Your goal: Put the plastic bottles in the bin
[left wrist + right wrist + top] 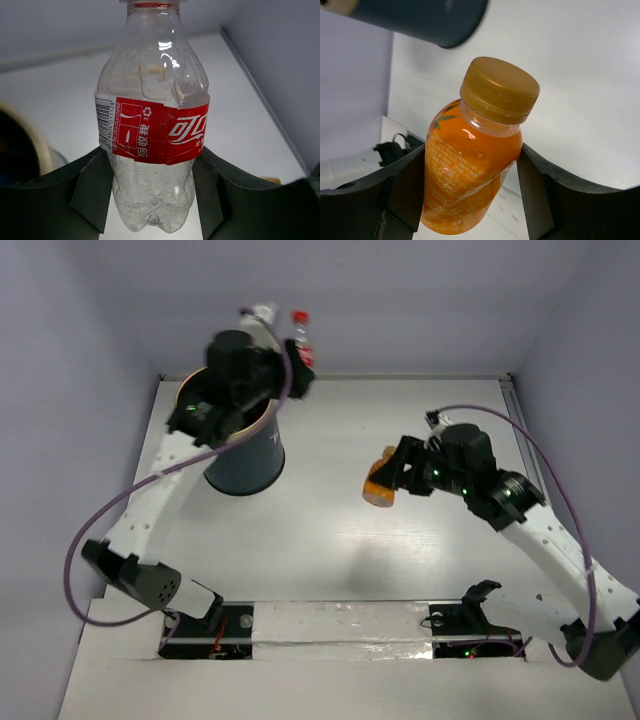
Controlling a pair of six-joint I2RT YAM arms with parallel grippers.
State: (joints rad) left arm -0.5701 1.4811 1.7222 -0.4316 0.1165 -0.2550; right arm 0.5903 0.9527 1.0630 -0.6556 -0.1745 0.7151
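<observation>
My left gripper (152,192) clamped the red-labelled clear bottle (150,95) near the bin (248,465); my right gripper (470,195) clasped an orange bottle (467,165).

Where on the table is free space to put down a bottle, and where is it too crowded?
Free: the wide bare table between the bin and the held orange bottle, running to the near edge. Crowded: the back-left corner, where the left arm hangs over the bin.

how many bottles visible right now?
2. A clear bottle with a red label, held in the left end effector by the bin; an orange bottle, held in the right end effector. More may be hidden inside the bin.
</observation>
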